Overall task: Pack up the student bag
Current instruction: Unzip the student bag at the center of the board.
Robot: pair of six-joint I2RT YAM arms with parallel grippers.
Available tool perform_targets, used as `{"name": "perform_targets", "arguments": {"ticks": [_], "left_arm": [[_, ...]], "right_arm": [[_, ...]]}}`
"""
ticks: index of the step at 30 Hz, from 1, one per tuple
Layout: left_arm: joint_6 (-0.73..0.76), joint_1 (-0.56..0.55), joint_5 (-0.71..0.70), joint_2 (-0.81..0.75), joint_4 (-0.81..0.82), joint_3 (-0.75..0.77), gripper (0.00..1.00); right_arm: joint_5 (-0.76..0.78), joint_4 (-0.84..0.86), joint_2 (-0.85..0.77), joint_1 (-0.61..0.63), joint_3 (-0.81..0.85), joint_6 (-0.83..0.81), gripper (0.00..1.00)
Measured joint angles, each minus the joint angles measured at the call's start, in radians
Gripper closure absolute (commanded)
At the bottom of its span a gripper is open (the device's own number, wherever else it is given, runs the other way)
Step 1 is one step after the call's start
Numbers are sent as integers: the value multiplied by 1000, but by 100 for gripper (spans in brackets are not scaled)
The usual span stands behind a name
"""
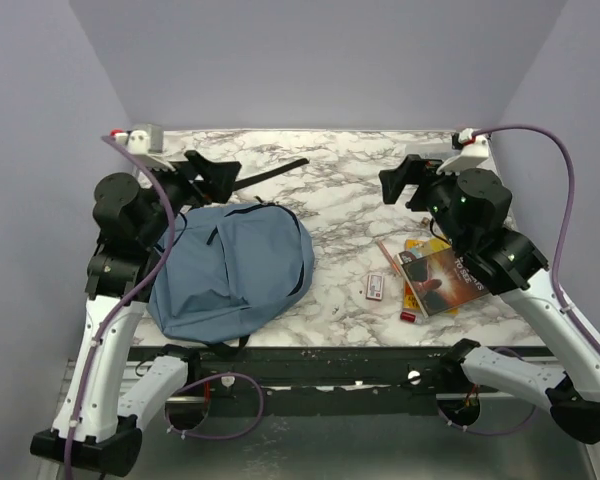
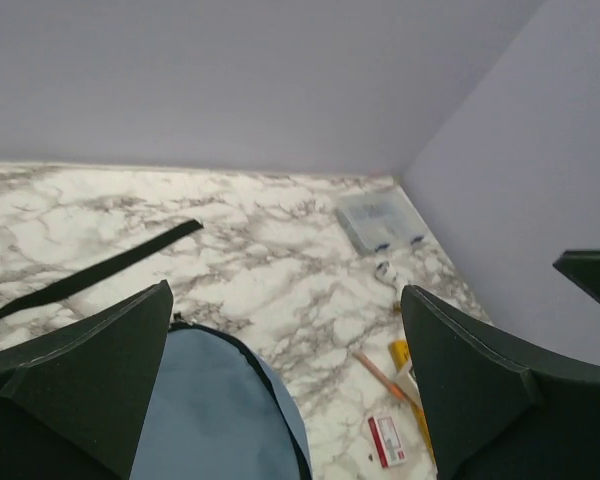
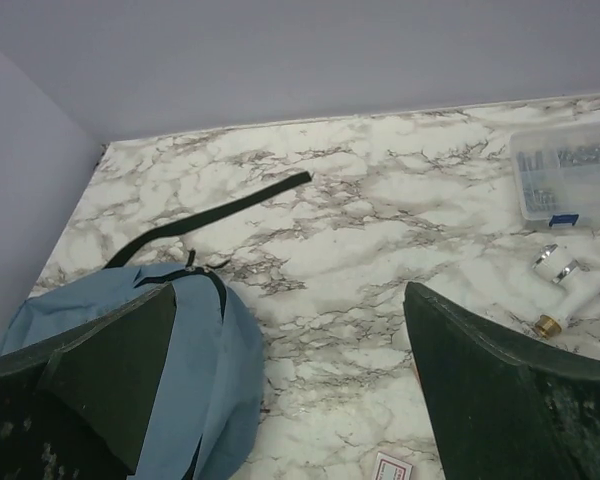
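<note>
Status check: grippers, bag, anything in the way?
Left gripper open, empty; right gripper open, empty. Student bag flat, looks zipped shut. Book and small card box lie right of bag, nothing on it.

Plain lavender walls (image 1: pixel 310 60) enclose a white, grey-veined marble table (image 1: pixel 340 190) under even light.

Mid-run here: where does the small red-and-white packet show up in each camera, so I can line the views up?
Top external: the packet lies on the marble between the student bag and the book.
Left wrist: near the bottom edge, right of centre.
Right wrist: only its corner shows, at the bottom edge.
Shared landmark: the black strap stretched across the marble beyond the bag.
</note>
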Motion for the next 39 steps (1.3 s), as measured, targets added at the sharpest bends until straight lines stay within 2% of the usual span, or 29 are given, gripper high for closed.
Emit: {"name": "perform_targets", "arguments": {"ticks": [4, 9, 15, 19, 27, 32, 36, 39], "left_arm": [[64, -109, -13, 41, -19, -22, 1], [106, -140, -26, 18, -10, -89, 1], [122, -165, -47, 14, -12, -140, 1], [129, -171, -90, 23, -19, -140, 1], [124, -170, -182, 119, -81, -117, 1], [117, -169, -189, 154, -114, -114, 1], [103, -167, -189, 156, -130, -109, 1], [91, -167, -180, 172, -130, -101, 1]], "right_arm": [[1, 16, 11, 0, -33, 10, 0], [3, 34, 69, 0, -74, 46, 0], [-23, 43, 251, 0, -74, 132, 0], [-129, 69, 391, 0, -75, 178, 0], [-488, 261, 690, 2, -24, 211, 0], [-568, 287, 878, 13, 57, 181, 3], [-560, 288, 941, 30, 84, 124, 11], [-553, 290, 965, 48, 87, 90, 28]]}}
